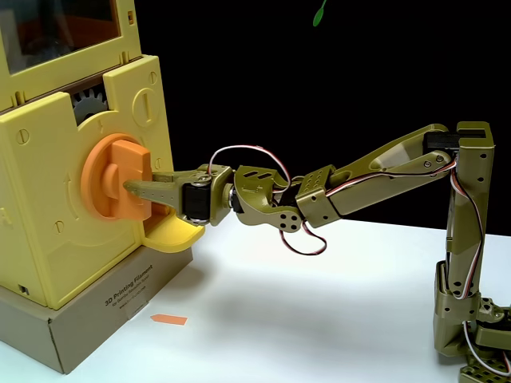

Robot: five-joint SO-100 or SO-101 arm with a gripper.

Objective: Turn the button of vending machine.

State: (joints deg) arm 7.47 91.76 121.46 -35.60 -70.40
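The yellow boxy vending machine [48,159] stands at the left of the fixed view on a cardboard base [104,311]. Its button [118,163], a round orange knob with a thick bar across it, faces right. My olive-green gripper [134,185] reaches in from the right and clasps the bar. One finger [148,190] lies along the bar's near face, while the other runs behind the bar and is mostly hidden. The bar stands roughly upright, leaning slightly.
A grey gear [88,102] shows above the knob, a yellow scoop tray [172,233] just under my gripper, and a clear window [56,24] on top. An orange arrow sticker [169,320] lies on the white table. The arm's base [467,319] is at the far right.
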